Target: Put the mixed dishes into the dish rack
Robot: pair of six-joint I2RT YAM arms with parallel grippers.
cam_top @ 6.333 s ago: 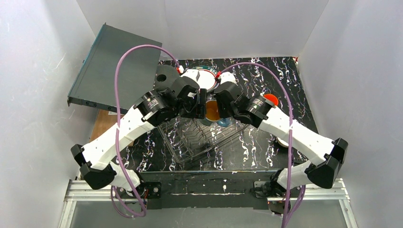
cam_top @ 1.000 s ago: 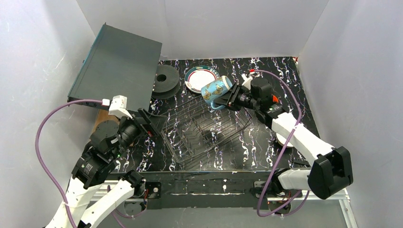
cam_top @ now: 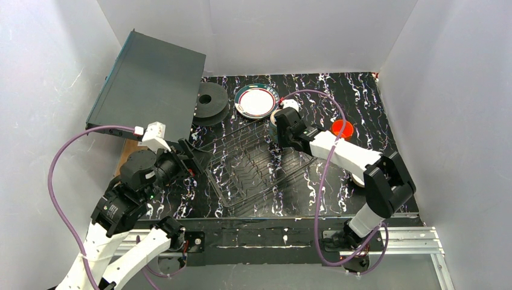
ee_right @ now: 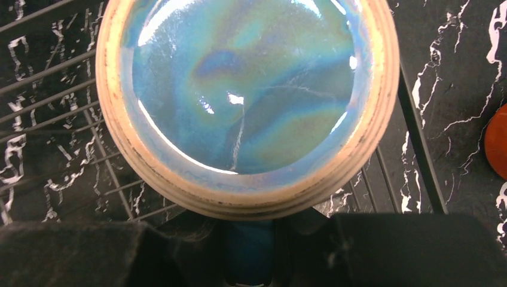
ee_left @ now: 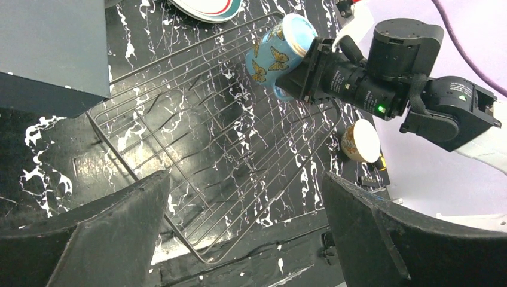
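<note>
Placing the blue mug into the dish rack looks like the step in hand. Held by its handle in the right gripper, jaws part-closed on it, tilted over the rack's far corner at about 1 o'clock in the top view. Cannot tell whether touching the wires yet. Left gripper at the rack's 9 o'clock side, jaws spread wide, holding nothing.

To do it well: lower slowly, with the handle grip firm until contact with the wires. Aim between the upright tines, not onto a tip. Expect sliding or rolling from a glazed mug on thin wire. Settle it against a tine, then release only once steady. Leave the middle rows free for the plates. Watch the rack itself, light wire and likely to skid on a slick top if pushed sideways — bracing with the idle left jaws possibly worth it.

Underneath, a glossy black table veined white like marble. Beyond the rack at 12 o'clock, the green-and-red rimmed plate. At 2 o'clock, the small orange cup. At 11 o'clock, a black spool-like disc. At 10 o'clock, a flat grey-black box aslant against the wall. Plain white walls close in on three sides — little room for wide swings.
</note>
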